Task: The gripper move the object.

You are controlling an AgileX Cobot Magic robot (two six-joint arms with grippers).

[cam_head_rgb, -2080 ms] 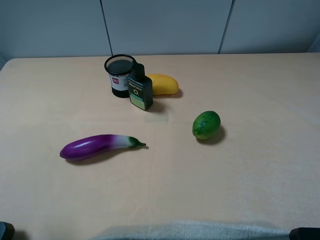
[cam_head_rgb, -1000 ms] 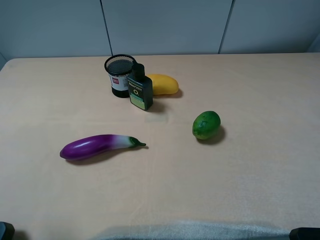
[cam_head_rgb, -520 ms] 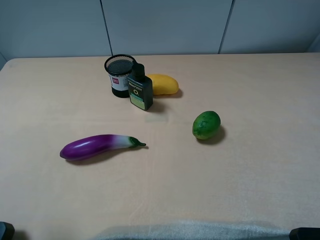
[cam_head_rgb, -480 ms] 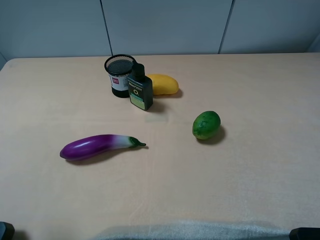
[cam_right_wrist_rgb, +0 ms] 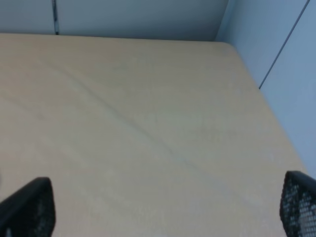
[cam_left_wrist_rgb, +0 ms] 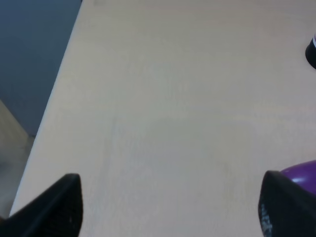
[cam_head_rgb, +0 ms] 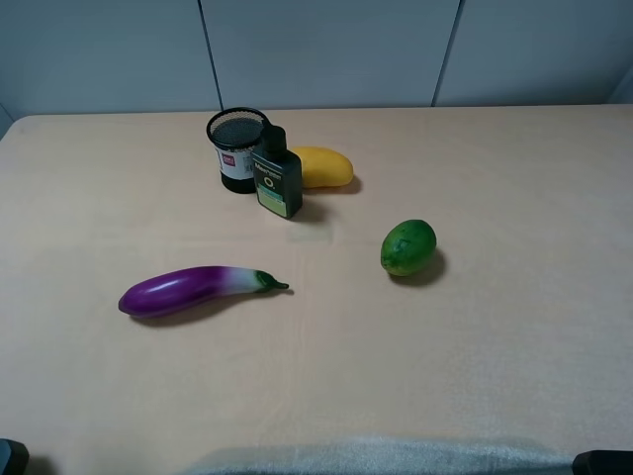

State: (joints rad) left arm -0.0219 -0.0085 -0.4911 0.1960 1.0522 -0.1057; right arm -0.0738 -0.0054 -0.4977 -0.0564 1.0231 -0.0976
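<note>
altogether one bottle [cam_head_rgb: 277,176], cup [cam_head_rgb: 236,148], eggplant [cam_head_rgb: 193,290], lime [cam_head_rgb: 408,247].

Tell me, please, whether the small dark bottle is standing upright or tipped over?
Upright: the bottle stands on its base, black cap on top, beside the mesh cup.

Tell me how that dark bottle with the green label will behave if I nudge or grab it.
The bottle stands upright on a narrow base, so a high push would likely tip it. Its flat sides should suit a squeeze across them and resist rolling. The mesh cup and yellow fruit stand close behind, so a shove away from the robot may drive it into them.
</note>
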